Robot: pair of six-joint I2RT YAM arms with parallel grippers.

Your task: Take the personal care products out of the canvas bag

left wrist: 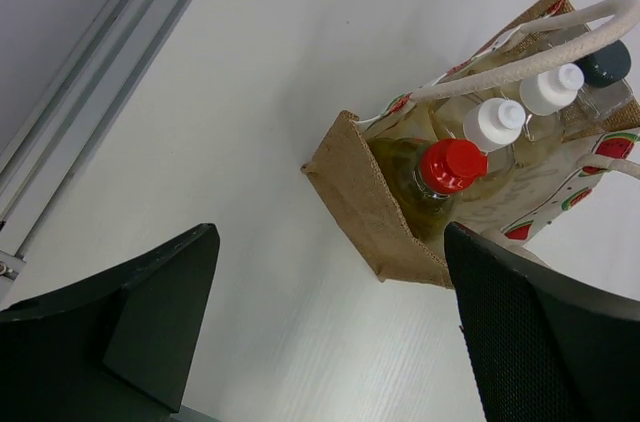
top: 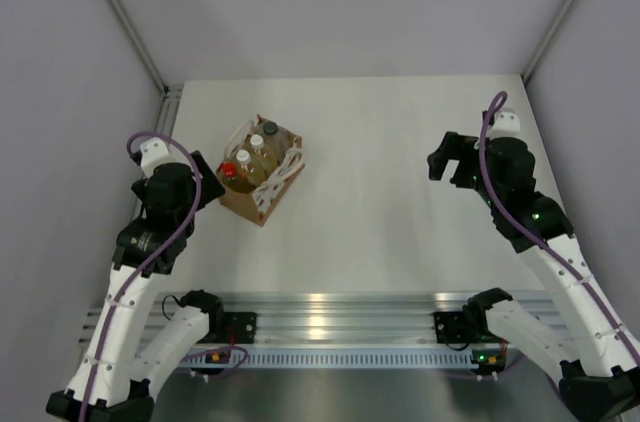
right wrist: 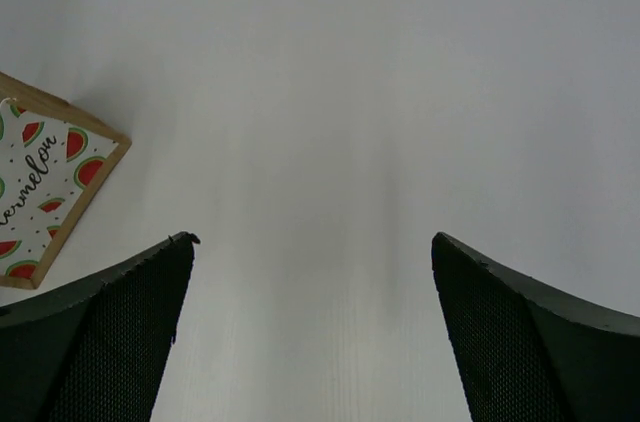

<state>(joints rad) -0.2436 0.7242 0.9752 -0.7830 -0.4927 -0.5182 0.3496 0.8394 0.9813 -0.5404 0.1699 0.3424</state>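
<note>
Canvas bag (left wrist: 360, 202) upright, bottles (left wrist: 498, 122) cap-up for overhead access. Left gripper (top: 205, 187) at its 8 o'clock, right gripper (top: 450, 162) at 3, both spread wide.

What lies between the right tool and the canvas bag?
Only bare table lies between the right tool and the canvas bag, as the top external view shows plainly. The right wrist view agrees.
</note>
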